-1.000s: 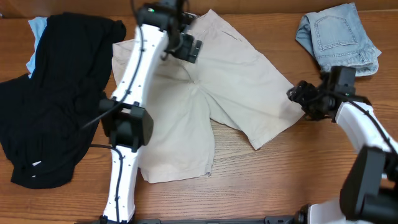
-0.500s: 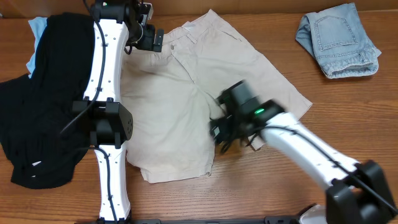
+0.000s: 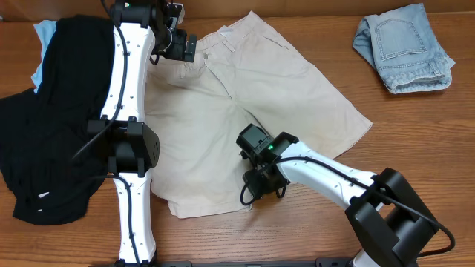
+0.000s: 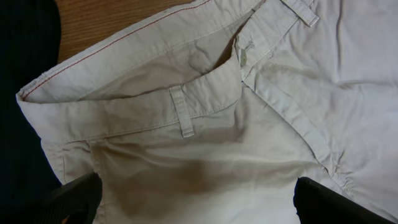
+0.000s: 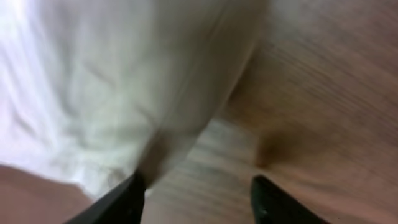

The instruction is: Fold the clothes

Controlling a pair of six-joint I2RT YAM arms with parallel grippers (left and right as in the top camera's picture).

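The pale beige shorts lie spread flat mid-table, waistband at the far side, both legs toward the front. My left gripper is open over the left part of the waistband. In the left wrist view its fingers straddle the cloth just below a belt loop, the open fly to the right. My right gripper is open at the inner hem corner of the near-left leg. In the right wrist view its fingers are over bare wood, with the shorts' edge by the left finger.
A big black garment lies bunched at the left, touching the shorts' left side. A light-blue cloth peeks out behind it. Light-blue denim shorts lie folded at the far right. The wooden table is bare at the right.
My right arm has swung from the table's right side to the near-left leg's hem. My left gripper moved left along the waistband, then stayed put.
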